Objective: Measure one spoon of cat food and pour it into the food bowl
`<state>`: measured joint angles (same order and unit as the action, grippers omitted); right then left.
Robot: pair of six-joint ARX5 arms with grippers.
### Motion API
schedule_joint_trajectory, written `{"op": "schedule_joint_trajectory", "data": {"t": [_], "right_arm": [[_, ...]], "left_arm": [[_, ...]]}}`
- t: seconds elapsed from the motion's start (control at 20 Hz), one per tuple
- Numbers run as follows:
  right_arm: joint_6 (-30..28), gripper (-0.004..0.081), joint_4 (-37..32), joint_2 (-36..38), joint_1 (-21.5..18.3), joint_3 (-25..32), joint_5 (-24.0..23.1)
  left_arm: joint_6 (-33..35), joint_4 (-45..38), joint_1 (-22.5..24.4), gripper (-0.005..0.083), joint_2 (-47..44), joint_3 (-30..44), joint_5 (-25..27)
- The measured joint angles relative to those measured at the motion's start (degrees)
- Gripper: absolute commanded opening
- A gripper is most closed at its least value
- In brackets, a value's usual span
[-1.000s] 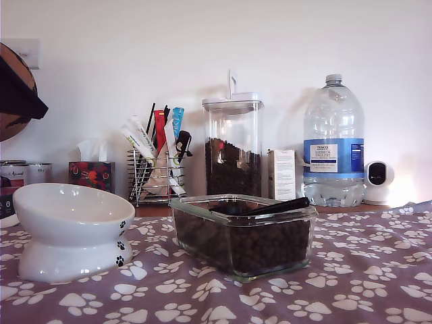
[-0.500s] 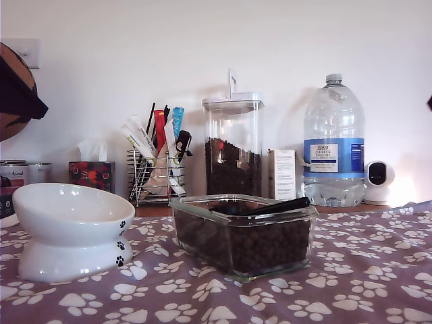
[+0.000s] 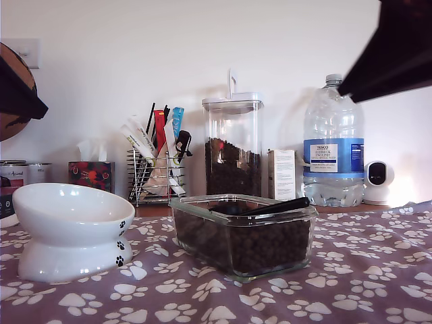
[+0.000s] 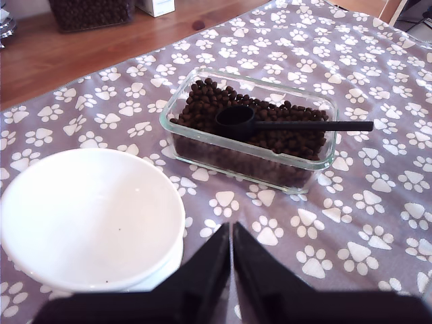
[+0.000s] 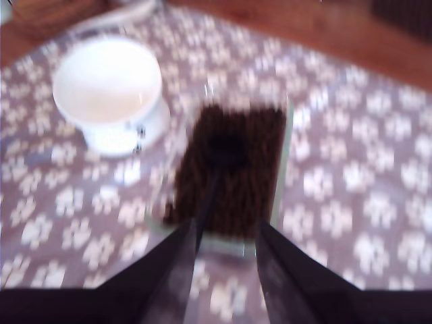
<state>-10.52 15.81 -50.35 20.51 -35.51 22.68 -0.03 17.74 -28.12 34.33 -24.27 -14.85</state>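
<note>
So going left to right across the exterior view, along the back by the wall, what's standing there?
Tissue box → wire rack of upright sticks → tall clear jar of cat food → small white carton → big water bottle → small white camera.

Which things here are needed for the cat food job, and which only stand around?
Needed: spoon, cat food in the glass dish, food bowl.
Standing around: tall jar, water bottle, wire rack, tissue box.
</note>
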Motion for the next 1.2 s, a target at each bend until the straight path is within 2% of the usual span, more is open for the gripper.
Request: {"op": "schedule_joint_trajectory", "data": {"t": [0.4, 0.75, 0.85, 1.2], "right_arm": [[4.72, 0.0282, -11.32, -10.01, 0.22, 0.0, -0.7], [5.99, 0.0283, -23.34, -12.17, 2.23, 0.79, -4.04], [5.97, 0.0283, -24.74, -12.07, 2.67, 1.27, -5.27], [5.99, 0.0283, -33.42, -10.23, 3.72, 9.46, -5.53]], "left_arm": [[0.0, 0.0, 0.0, -0.002, 0.0, 0.0, 0.0], [0.0, 0.0, 0.0, -0.002, 0.0, 0.0, 0.13], [0.0, 0.0, 0.0, -0.002, 0.0, 0.0, 0.15], [0.0, 0.0, 0.0, -0.002, 0.0, 0.0, 0.17]]}}
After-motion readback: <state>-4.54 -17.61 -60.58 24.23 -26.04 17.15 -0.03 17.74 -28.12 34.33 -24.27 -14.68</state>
